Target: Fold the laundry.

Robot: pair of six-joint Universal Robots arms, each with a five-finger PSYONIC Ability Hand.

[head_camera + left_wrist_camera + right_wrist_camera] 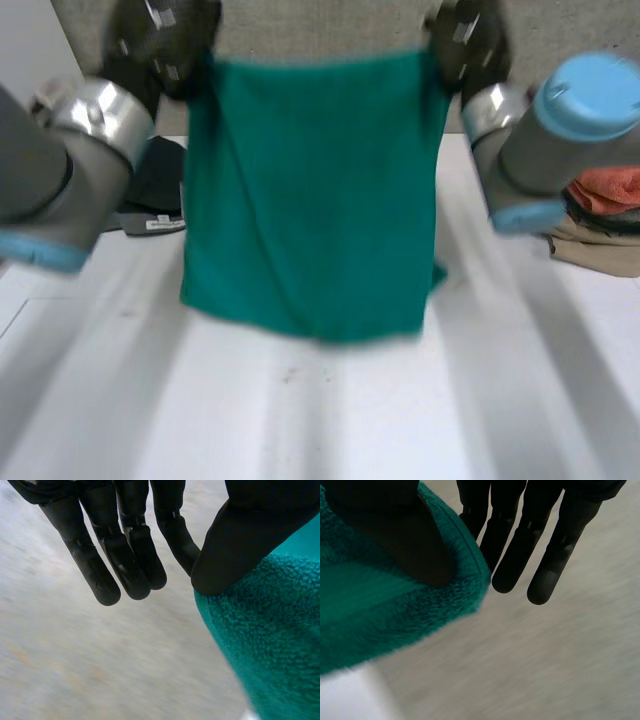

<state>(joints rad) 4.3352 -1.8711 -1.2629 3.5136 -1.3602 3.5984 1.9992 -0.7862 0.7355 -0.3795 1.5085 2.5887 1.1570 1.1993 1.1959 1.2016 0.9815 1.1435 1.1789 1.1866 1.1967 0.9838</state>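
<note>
The green towel (310,190) is fuzzy, matt cloth.

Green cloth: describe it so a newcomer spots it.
Over the white table, between the two arms, hangs a teal-green fleecy rectangular cloth, pinched at its top corners by the left robot hand and right robot hand. Unlike the black garment and orange-and-beige pile, it alone is held up.

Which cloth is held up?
The green towel, hanging from the left hand and right hand; black cloth, orange cloth and beige cloth lie on the table.
</note>
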